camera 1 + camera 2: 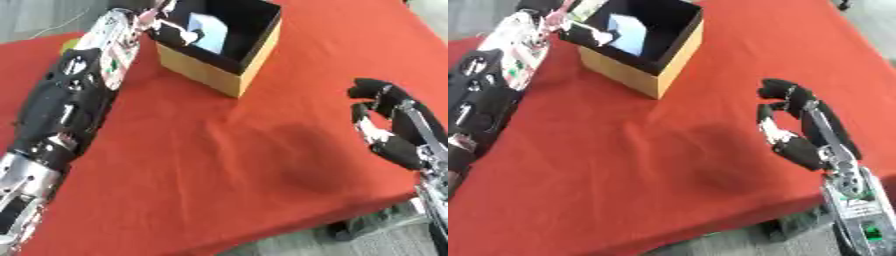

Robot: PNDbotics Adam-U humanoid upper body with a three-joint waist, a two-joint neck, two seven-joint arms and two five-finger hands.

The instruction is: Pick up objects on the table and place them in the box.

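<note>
A tan cardboard box with a black inside stands at the back of the red table. A pale blue and white object lies inside it. My left arm runs up the left side of the view. At the box's left rim my left hand is open, with dark fingers stretched over the rim into the box, beside the pale object. My right hand hovers over the cloth at the right. It is open, its fingers loosely bent, and holds nothing.
The red cloth covers the table, whose front edge runs across the bottom right. A small yellow-green thing peeks out behind my left arm at the far left. Dark gear sits on the floor below the table edge.
</note>
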